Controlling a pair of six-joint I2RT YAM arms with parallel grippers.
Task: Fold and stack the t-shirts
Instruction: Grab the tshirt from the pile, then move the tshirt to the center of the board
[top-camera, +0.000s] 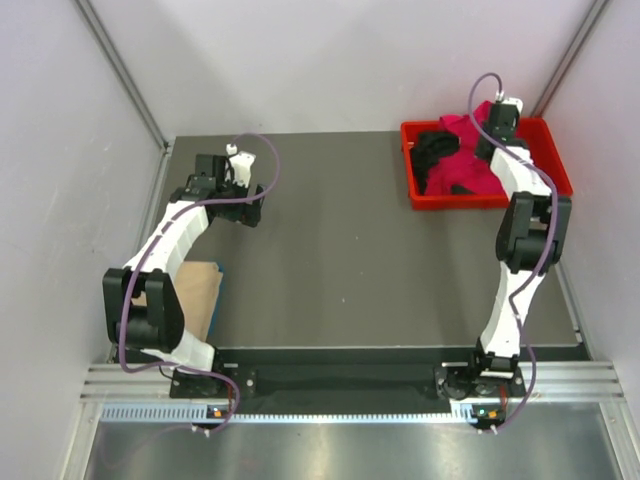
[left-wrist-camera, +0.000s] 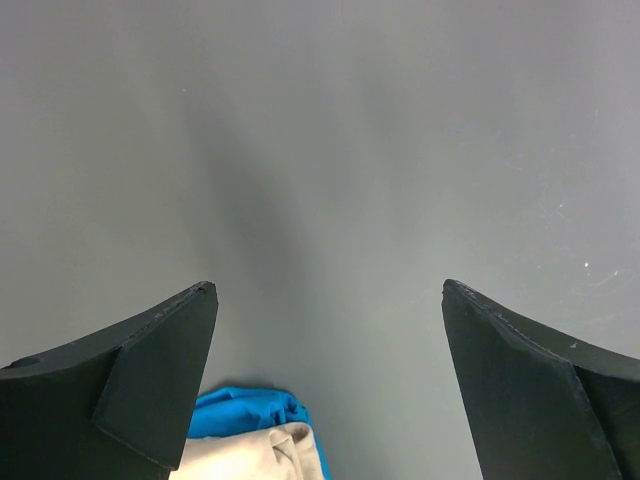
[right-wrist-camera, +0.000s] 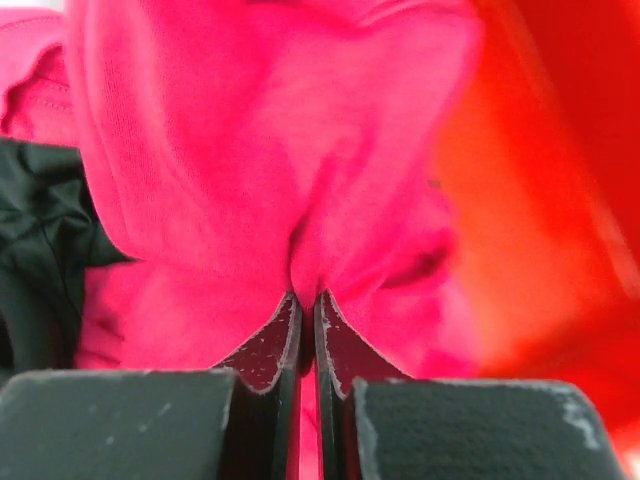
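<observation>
**At the far right corner, a pinch on a pink shirt; most of the folding is not yet done**

At the far right of the table stands the red tray. In it lie a crumpled pink t-shirt and a black t-shirt, heaped together and not folded. More than one pink shirt may be in this heap, but I cannot count them.

The right gripper reaches down into the tray. Its jaws are pressed almost together, and a ridge of pink cloth is bunched up between the tips, so I judge that it grips the pink t-shirt. The shirt is not lifted out yet; it rests in the tray, touching the black one on its left.

The left gripper hovers over bare table on the left side, its jaws spread wide and holding nothing.

At the near left edge, partly under the left arm, lies a tan t-shirt as a flat, tidy rectangle. It looks folded to me and may be the beginning of the stack. A strip of blue cloth shows at its edge; I cannot tell whether it lies under the tan one or only beside it.

My judgement is that the task is in its early part. One shirt seems finished. The pink and black ones must be taken out, spread, folded and laid on the tan one.
</observation>
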